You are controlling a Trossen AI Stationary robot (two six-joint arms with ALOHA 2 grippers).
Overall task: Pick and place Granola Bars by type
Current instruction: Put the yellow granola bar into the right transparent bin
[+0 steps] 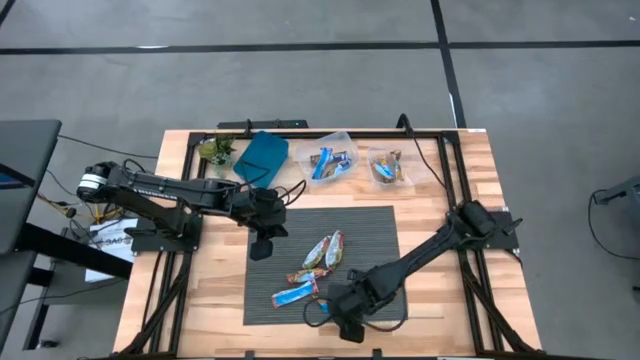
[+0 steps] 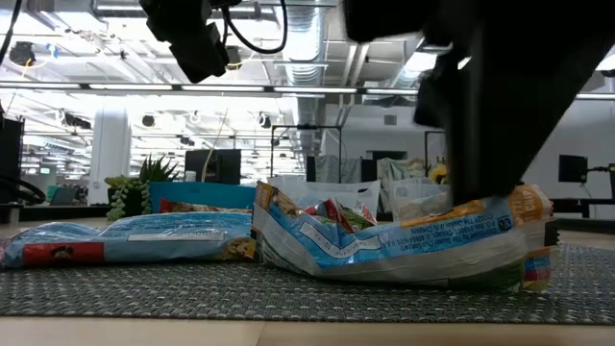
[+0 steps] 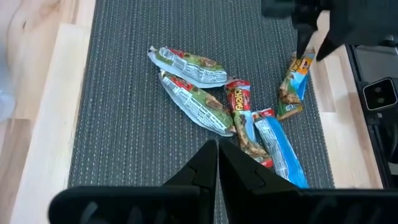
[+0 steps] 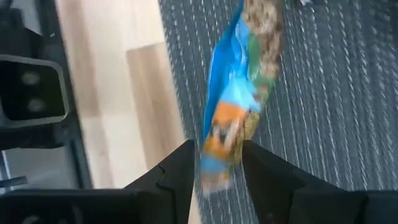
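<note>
Several granola bars lie on the dark ribbed mat: silvery-green ones, an orange-brown one and a blue one. Another blue bar with an orange end lies near the mat's near edge. My right gripper is down on it, part open around its end. My left gripper is shut and empty. It hovers above the mat's far left corner, high over the bars in the low view. My right gripper has the blue bar's orange-printed end between its two fingers, which come from above and point down. The rest of the bar lies flat on the mat, with the orange end slightly raised.
Along the table's far edge stand a teal bin and two clear bins that hold bars. A small green plant stands left of the teal bin. Bare wood surrounds the mat.
</note>
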